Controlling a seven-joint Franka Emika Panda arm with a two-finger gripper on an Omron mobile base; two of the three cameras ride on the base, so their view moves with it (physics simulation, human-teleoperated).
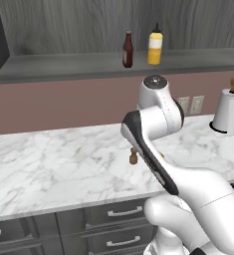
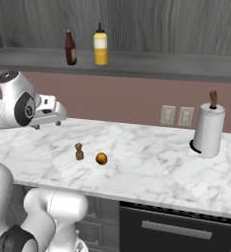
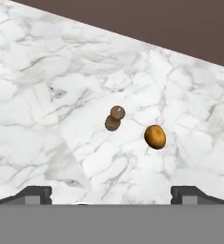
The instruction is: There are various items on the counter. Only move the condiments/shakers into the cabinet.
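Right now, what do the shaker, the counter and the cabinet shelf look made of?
Shaker: turned wood, matte brown, by its knobbed shape and colour. Counter: polished white marble or an imitation, grey veins. Cabinet shelf: dark grey wood-grain board, probably laminate, flat and matte.

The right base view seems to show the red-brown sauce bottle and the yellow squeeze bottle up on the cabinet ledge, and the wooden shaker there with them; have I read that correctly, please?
Not quite. The sauce bottle and yellow squeeze bottle do stand on the cabinet ledge, but the wooden shaker is down on the counter, beside the orange fruit. The right base view shows this.
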